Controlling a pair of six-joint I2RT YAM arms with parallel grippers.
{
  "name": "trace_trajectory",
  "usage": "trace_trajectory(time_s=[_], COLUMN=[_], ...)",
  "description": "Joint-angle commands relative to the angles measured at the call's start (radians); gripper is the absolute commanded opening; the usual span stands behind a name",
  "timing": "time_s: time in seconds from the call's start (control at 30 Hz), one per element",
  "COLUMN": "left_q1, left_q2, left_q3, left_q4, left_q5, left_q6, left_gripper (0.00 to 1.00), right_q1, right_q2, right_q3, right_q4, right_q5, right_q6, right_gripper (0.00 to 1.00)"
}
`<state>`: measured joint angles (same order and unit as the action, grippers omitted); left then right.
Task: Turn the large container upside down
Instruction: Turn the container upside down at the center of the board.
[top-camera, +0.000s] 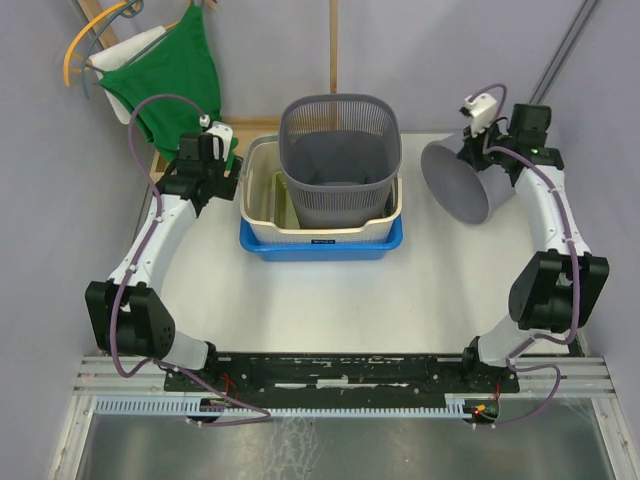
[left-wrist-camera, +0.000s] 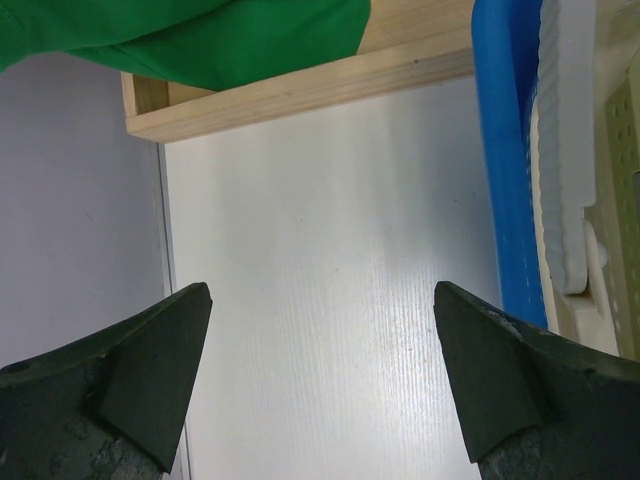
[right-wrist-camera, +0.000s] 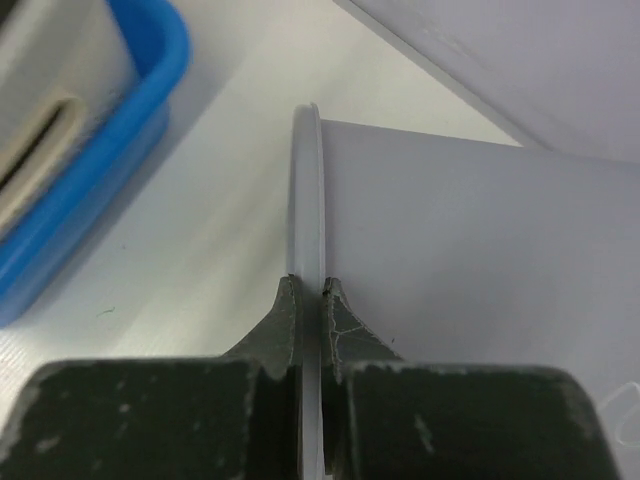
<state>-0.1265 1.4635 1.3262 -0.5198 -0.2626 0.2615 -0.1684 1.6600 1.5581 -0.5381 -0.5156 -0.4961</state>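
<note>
Fingers (right-wrist-camera: 283, 325) of the right gripper (right-wrist-camera: 308, 288) are pinched tight on the rim (right-wrist-camera: 305, 180) of the one large container (right-wrist-camera: 470, 240), which lies tipped on its side, its wall running off to their right. Left gripper (left-wrist-camera: 322, 290) gapes wide over bare table (left-wrist-camera: 320, 200). Just beside its right finger sits one blue tray (left-wrist-camera: 505, 150) carrying one cream basket (top-camera: 262, 190), one grey mesh basket (top-camera: 340, 150) and possibly a pale green insert (left-wrist-camera: 625, 200).

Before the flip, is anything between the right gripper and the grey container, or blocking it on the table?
Nothing visible. The right gripper is shut on the rim of the grey container; the blue tray stands apart, to its left.
</note>
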Motion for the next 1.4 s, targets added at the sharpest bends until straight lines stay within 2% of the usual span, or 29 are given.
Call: trace_trajectory(time_s=[0.0, 0.1, 0.23, 0.5, 0.7, 0.87, 0.93, 0.97, 1.17, 1.37], left_q1=[0.001, 0.001, 0.0, 0.002, 0.001, 0.001, 0.001, 0.002, 0.001, 0.0], left_q2=[-0.015, -0.023, -0.044, -0.075, -0.078, -0.093, -0.093, -0.092, -0.071, -0.049], left_q3=[-0.019, -0.036, -0.068, -0.103, -0.103, -0.127, -0.131, -0.131, -0.111, -0.097], left_q4=[0.049, 0.056, 0.07, 0.078, 0.075, 0.078, 0.081, 0.08, 0.073, 0.067], left_q5=[-0.024, -0.029, -0.038, -0.043, -0.036, -0.025, -0.026, -0.026, -0.021, -0.019], left_q6=[0.045, 0.043, 0.048, 0.057, 0.049, 0.046, 0.045, 0.046, 0.041, 0.033], left_gripper=[0.99, 0.99, 0.99, 0.99, 0.99, 0.99, 0.99, 0.99, 0.99, 0.99], right_q1=[0.199, 0.281, 0.307, 0.307, 0.265, 0.213, 0.21, 0.209, 0.209, 0.215], right_q2=[-0.011, -0.038, -0.052, -0.087, -0.094, -0.106, -0.105, -0.109, -0.2, -0.369], right_q3=[-0.165, -0.232, -0.303, -0.545, -0.627, -0.695, -0.718, -0.731, -0.656, -0.409], right_q4=[-0.156, -0.122, -0.112, 0.025, 0.138, 0.147, 0.132, 0.13, 0.076, -0.105], right_q5=[0.229, 0.285, 0.321, 0.418, 0.483, 0.466, 0.448, 0.432, 0.36, 0.287], right_q6=[-0.109, -0.1, -0.081, -0.059, -0.016, -0.043, -0.06, -0.064, -0.031, 0.017], right_gripper=[0.01, 0.01, 0.01, 0.0, 0.01, 0.01, 0.08, 0.27, 0.59, 0.76])
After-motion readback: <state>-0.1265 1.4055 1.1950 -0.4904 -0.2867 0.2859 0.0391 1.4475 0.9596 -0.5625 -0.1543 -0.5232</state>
